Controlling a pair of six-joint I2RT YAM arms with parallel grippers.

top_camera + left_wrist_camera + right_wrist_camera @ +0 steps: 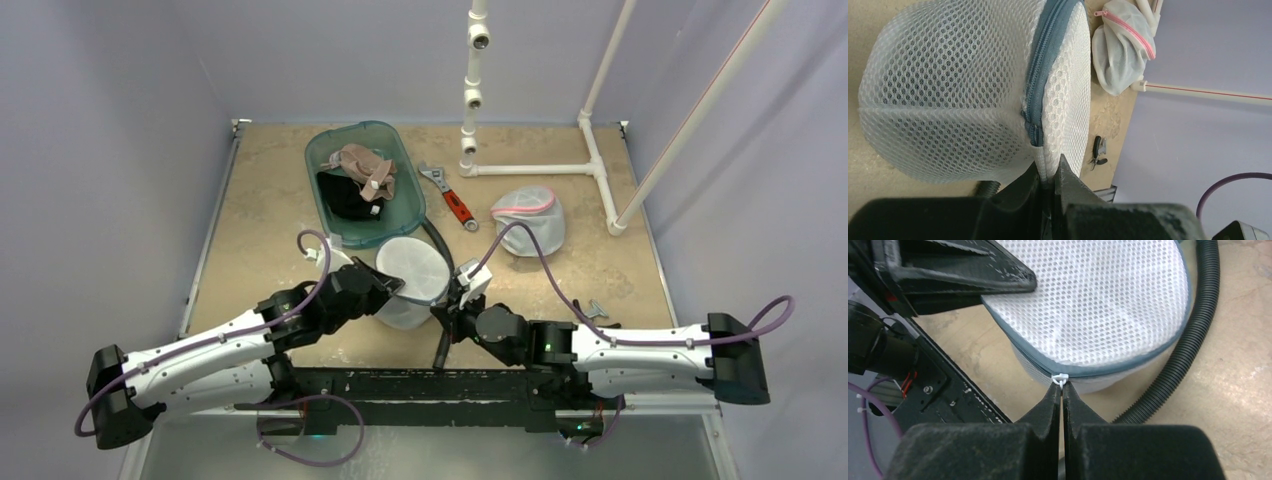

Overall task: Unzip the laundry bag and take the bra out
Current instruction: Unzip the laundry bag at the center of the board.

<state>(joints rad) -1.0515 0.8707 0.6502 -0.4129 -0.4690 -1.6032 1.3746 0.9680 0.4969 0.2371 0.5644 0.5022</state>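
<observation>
The white mesh laundry bag (pixel 412 280) stands as a squat drum at the near middle of the table (pixel 260 200), between the two grippers. Its grey-blue zipper (pixel 1040 75) runs round the rim of the flat top and is closed as far as the views show. The bra cannot be seen through the mesh.

The bag looks light and soft. The padded mesh holds its shape only loosely and will dent under a pinch. It is likely to slide or lift if the zipper is pulled with nothing bracing it. The best holds, I judge, are the small white zipper pull (pixel 1060 377) for the opening and a fold of mesh close to the zipper seam for bracing.

Both holds are taken. The left gripper (pixel 1049 174) comes in from the bag's left, its fingers clamped on the mesh edge right beside the zipper seam. The right gripper (pixel 1062 386) sits at the bag's near right side, fingers pressed together with the pull pinched at their very tips. That hold looks shallow and could slip.

A black corrugated hose (pixel 1193 340) curves round the bag's right side, touching it or just beside it. Farther off lie a teal bin (pixel 400 150) holding garments (pixel 365 170) and a red-handled wrench (pixel 450 197). A second mesh bag (pixel 528 220), with a pink zipper, lies to the far right.
</observation>
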